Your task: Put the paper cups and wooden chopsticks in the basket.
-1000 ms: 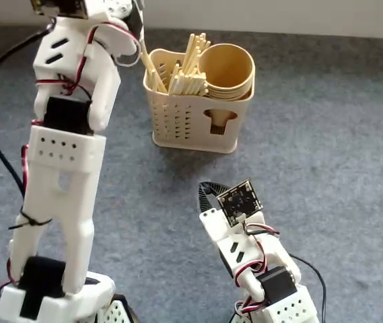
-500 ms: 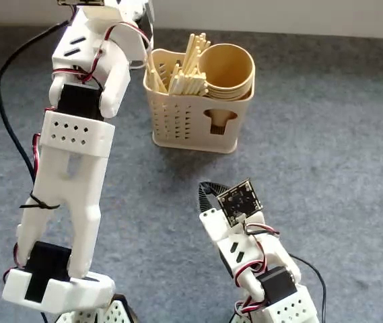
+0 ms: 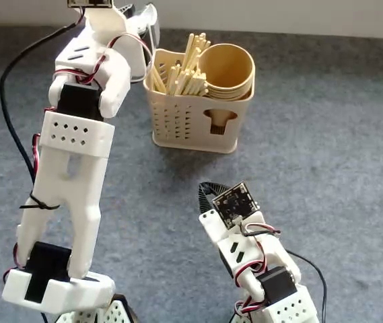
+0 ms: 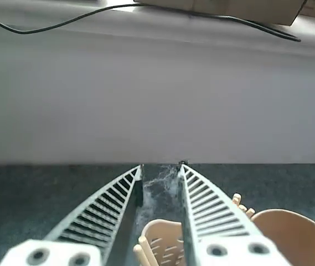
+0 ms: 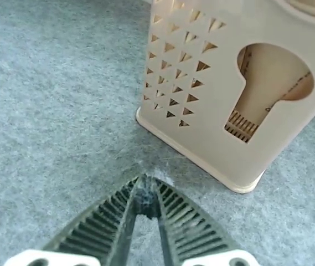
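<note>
Starting nearest your side of the table, you have the right gripper (image 3: 208,194) low over the grey carpet (image 3: 332,175). Its two ribbed fingers (image 5: 104,224) are pressed together at the tips with nothing between them. It points at the basket (image 3: 178,124), which stands upright just beyond it but apart from it.

In the right wrist view, the basket's perforated wall (image 5: 179,83) faces you, and the side of a cup shows through the keyhole-shaped cutout (image 5: 268,77).

Looking down into the basket, you can see the paper cups (image 3: 226,67) nested in one stack on the side away from the left arm. The wooden chopsticks (image 3: 181,74) stand bundled on the side toward that arm, their ends leaning and sticking up past the rim.

Farther on, the left gripper (image 3: 144,17) hangs just beside the basket's far corner, close to the chopsticks. Its fingers (image 4: 104,208) are parted by a narrow gap and grip nothing. Under them you can make out the basket rim (image 4: 160,230), some chopstick tips (image 4: 240,202) and a cup's edge (image 4: 290,230).

Beyond that, a white wall (image 4: 146,100) rises with a black cable (image 4: 35,25) along its top.
</note>
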